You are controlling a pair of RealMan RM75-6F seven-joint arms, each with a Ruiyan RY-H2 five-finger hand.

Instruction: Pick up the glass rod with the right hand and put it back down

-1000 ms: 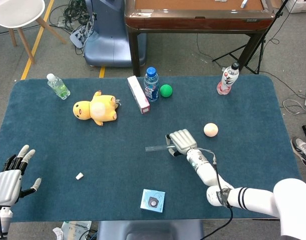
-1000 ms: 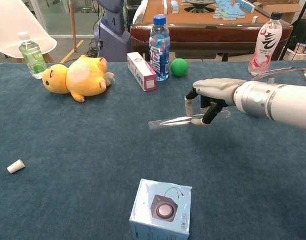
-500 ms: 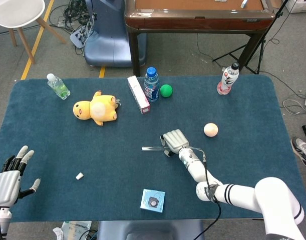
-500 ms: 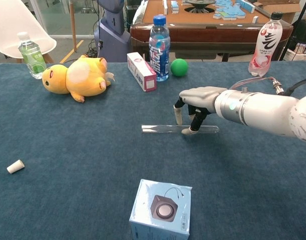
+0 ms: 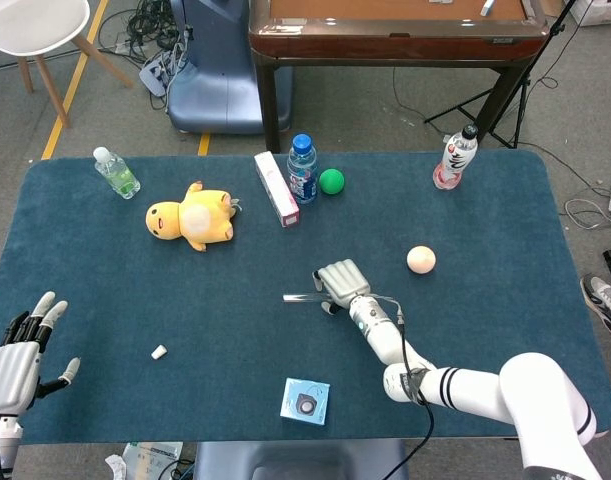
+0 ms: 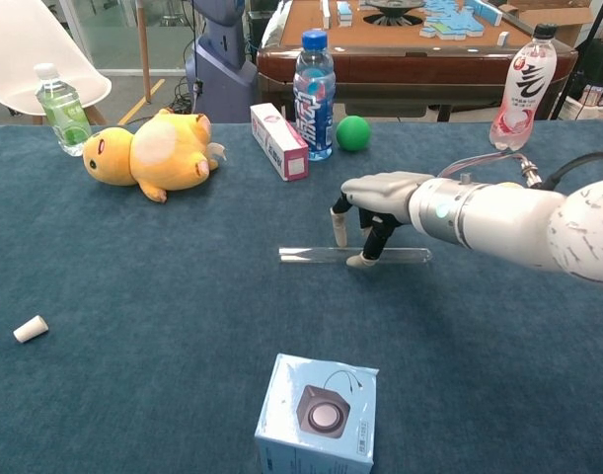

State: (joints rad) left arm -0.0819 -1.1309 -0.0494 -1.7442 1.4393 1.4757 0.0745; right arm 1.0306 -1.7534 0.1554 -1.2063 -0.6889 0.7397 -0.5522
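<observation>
Fingers (image 6: 364,245) of the right hand (image 6: 376,202) are curling loosely down, tips touching the clear, slender glass rod (image 6: 311,255) lying flat on napped blue cloth (image 6: 133,326), gripping nothing.

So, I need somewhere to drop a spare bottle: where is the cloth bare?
Bare: between the plush duck, white cap and glass rod; also right of the orange ball. Crowded: the far edge around the blue-capped bottle.
</observation>
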